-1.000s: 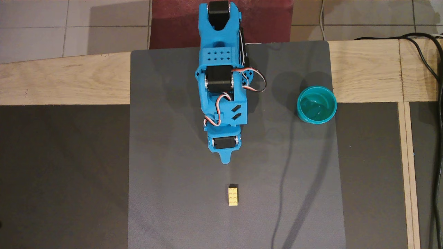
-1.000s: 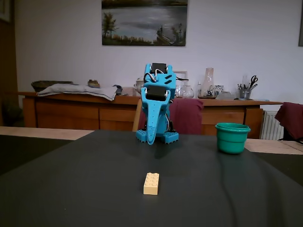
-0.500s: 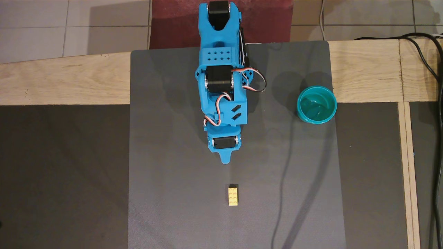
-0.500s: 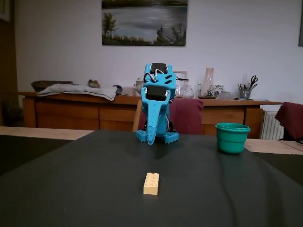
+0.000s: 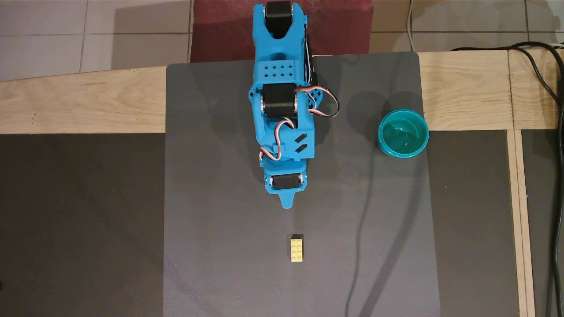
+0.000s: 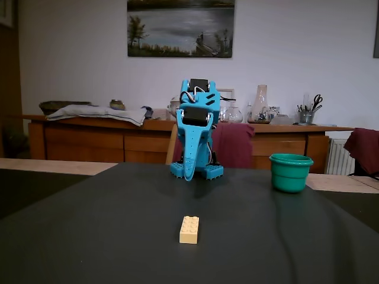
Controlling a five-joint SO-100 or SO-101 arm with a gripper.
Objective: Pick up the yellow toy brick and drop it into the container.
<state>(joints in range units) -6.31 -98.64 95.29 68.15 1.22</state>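
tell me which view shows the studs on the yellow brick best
The overhead view: it looks straight down on the yellow brick, so all eight studs show in a two-by-four grid. The fixed view sees the brick end-on from low across the mat, showing mainly its near face with studs as small bumps.

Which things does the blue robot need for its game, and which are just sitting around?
Needed:
yellow toy brick, lying on the mat
teal cup, standing empty
gripper, hanging down, holding nothing

Just sitting around:
black cables
grey mat
painting
scissors in a pot
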